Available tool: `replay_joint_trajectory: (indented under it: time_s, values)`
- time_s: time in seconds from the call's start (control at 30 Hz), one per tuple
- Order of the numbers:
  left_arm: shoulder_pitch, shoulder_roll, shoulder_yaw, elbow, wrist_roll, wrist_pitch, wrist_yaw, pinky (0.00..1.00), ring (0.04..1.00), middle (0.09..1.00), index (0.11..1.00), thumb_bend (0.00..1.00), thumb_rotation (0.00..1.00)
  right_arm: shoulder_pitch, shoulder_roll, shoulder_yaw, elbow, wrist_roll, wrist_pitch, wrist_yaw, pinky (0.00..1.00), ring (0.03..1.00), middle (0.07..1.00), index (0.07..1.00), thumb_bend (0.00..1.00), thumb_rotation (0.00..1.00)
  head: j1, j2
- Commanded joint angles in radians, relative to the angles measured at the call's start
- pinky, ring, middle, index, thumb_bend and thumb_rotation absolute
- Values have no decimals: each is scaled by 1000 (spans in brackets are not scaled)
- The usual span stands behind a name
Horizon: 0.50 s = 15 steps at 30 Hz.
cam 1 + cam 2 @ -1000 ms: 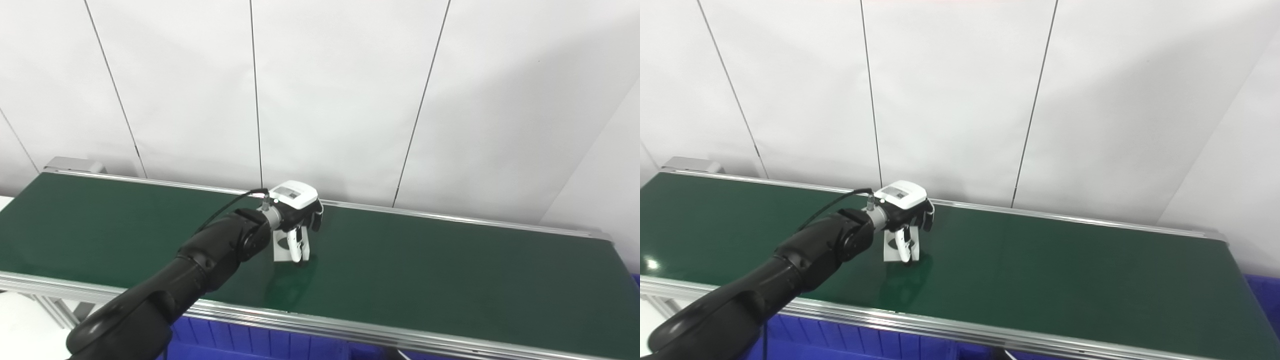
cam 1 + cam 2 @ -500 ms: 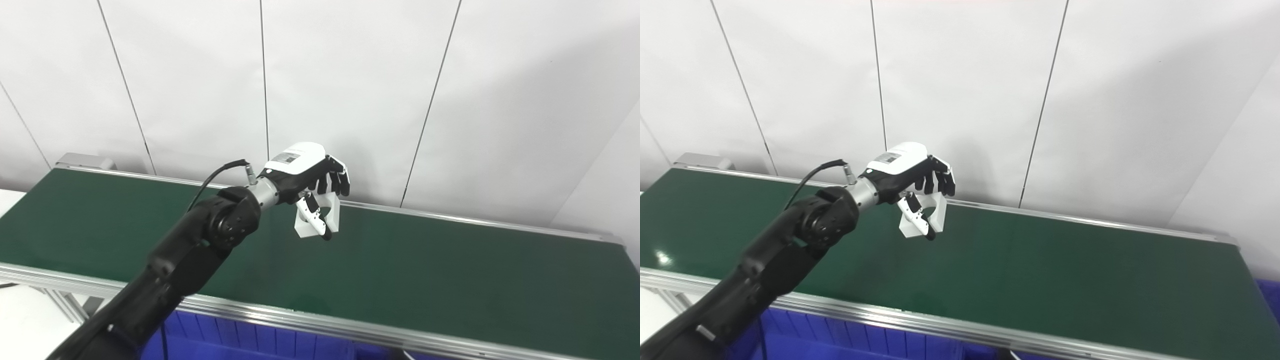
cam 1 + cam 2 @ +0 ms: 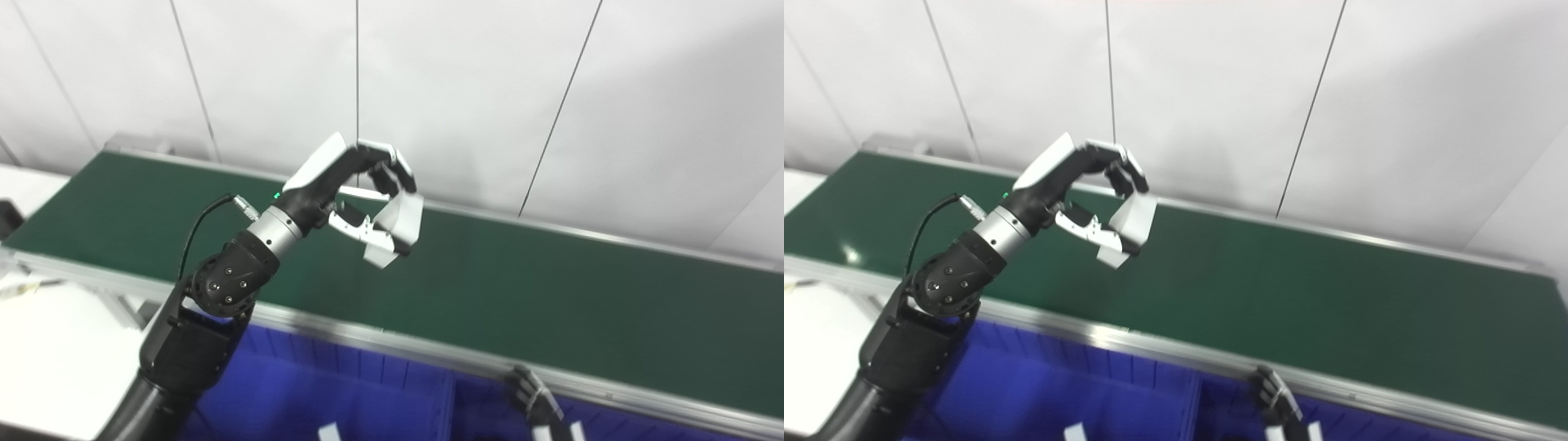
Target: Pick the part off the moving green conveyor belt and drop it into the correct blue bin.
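My left hand (image 3: 358, 187) is shut on a white bracket-shaped part (image 3: 398, 226) and holds it in the air above the green conveyor belt (image 3: 551, 294). The part (image 3: 1130, 223) sits pinched between the fingers and the thumb. Below the belt's near rail are blue bins: a left bin (image 3: 318, 392) and another to its right (image 3: 484, 410). My right hand (image 3: 539, 407) shows only partly at the bottom edge over the bins, with dark fingers raised; its state is unclear.
The belt's near metal rail (image 3: 429, 352) runs across the lower picture. White pieces (image 3: 329, 432) lie in the left bin. A white table surface (image 3: 49, 343) is at lower left. A white panelled wall (image 3: 490, 92) stands behind the belt.
My left hand has lifted the white part off the belt and raised it, turning the wrist. The camera has tilted down, bringing the blue bins and my right hand into view.
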Motion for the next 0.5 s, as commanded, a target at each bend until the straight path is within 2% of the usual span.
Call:
replay_joint_trajectory:
  time_s: [0.0,0.17,0.3,0.47]
  values:
    - [31,-13,43,-47,-58,10,41,434,458,489,496,504,0,-7,-5,-14,-52,8,-38,20,790,782,876,874,720,971,13,8]
    - [158,-47,79,-103,-101,-8,66,396,445,492,501,503,0,2,-20,-34,-86,23,-38,59,796,784,872,879,691,967,51,34]
    - [250,-32,88,-134,-96,-12,68,404,450,494,498,504,0,5,-23,-50,-102,29,-38,85,814,779,864,877,661,970,75,52]
    - [366,13,111,-162,-31,-20,69,406,449,503,491,505,0,8,-24,-74,-119,49,-38,125,789,781,869,880,639,960,112,75]
